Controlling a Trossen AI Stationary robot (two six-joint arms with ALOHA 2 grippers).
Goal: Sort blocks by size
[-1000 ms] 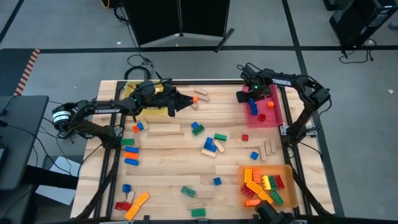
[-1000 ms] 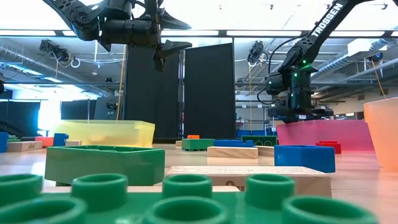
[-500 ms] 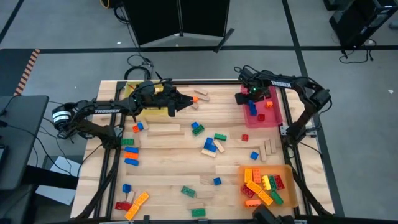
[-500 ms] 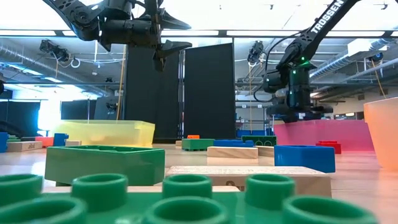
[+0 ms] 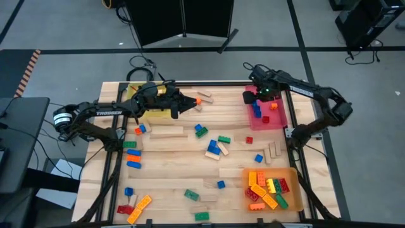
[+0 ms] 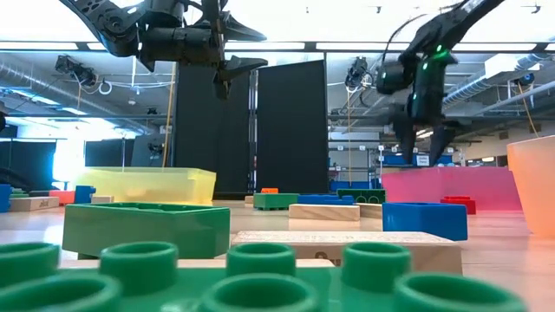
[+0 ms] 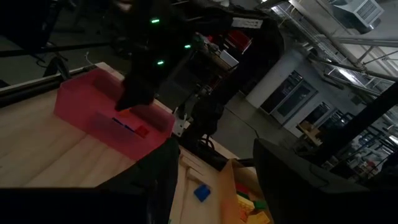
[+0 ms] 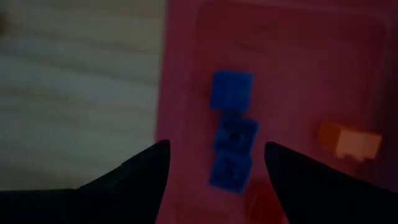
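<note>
Red tray (image 5: pixel 276 118) at table edge (image 5: pixel 288 107)

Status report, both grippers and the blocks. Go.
Right gripper open above the red tray, blue blocks lying inside. Left gripper open, empty, hovering beside the yellow tray. Nothing in the way.

Robotics lab: exposed ceiling ducts (image 6: pixel 39 82), black partition panels (image 6: pixel 290 130), cabled floor.

Grey floor (image 5: pixel 63 31) (black-taped lines), dark partition panels (image 6: pixel 290 130), ceiling strip lights (image 6: pixel 347 46).
</note>
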